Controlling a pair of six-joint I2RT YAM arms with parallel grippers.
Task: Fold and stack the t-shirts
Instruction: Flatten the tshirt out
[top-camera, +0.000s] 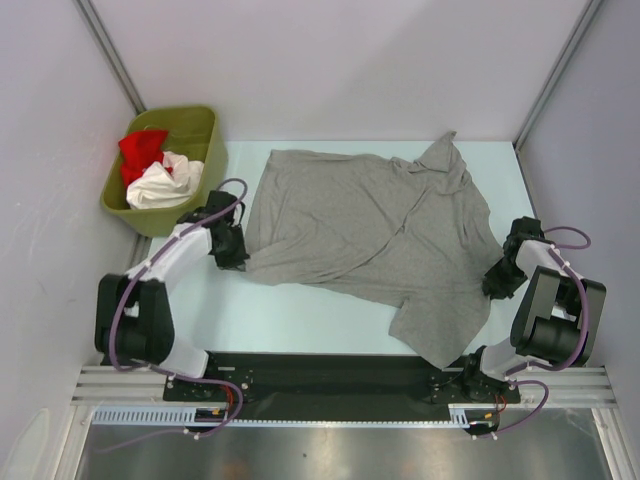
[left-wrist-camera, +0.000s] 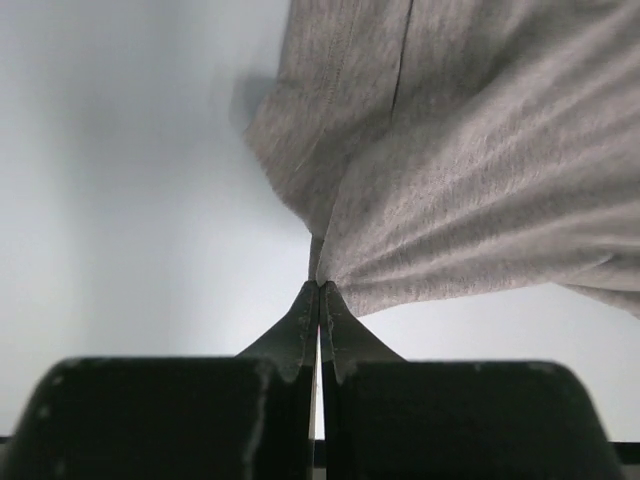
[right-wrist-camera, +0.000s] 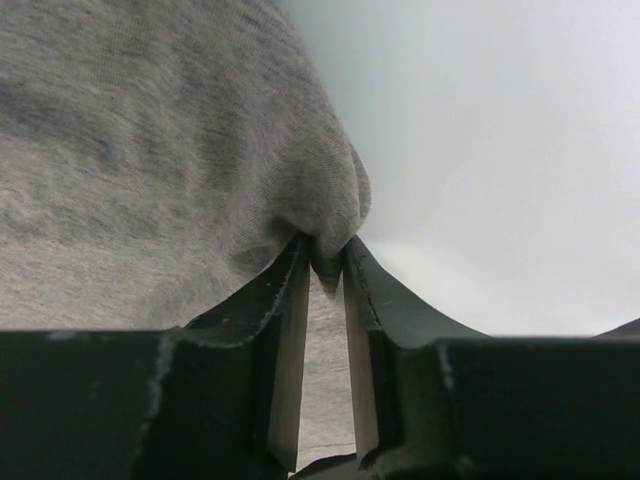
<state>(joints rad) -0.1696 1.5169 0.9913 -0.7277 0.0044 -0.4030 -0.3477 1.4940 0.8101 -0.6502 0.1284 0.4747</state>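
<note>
Because the table (top-camera: 300, 320) is largely covered by the rumpled heather-grey t-shirt (top-camera: 370, 230), which is pinched at both side edges, an uneven pull is judged the main risk.
The shirt's near flap is draped with its tip over the table's front edge and could be dragged further over it. The creases across the middle could be folded in if they are not smoothed. Bare table is left in front of the shirt on the left and in a strip behind it. The olive-green bin (top-camera: 200, 125), with a white shirt (top-camera: 165, 185) and a red shirt (top-camera: 142, 150) inside, is set just beyond the left arm and could be struck on a wide outward swing. Only a thin bunch of cloth is clamped by the fully closed left gripper (left-wrist-camera: 319, 290). A small fold is nipped between the narrowly set fingers of the right gripper (right-wrist-camera: 325, 250). Either pinch could be lost if the cloth is stretched taut.
</note>
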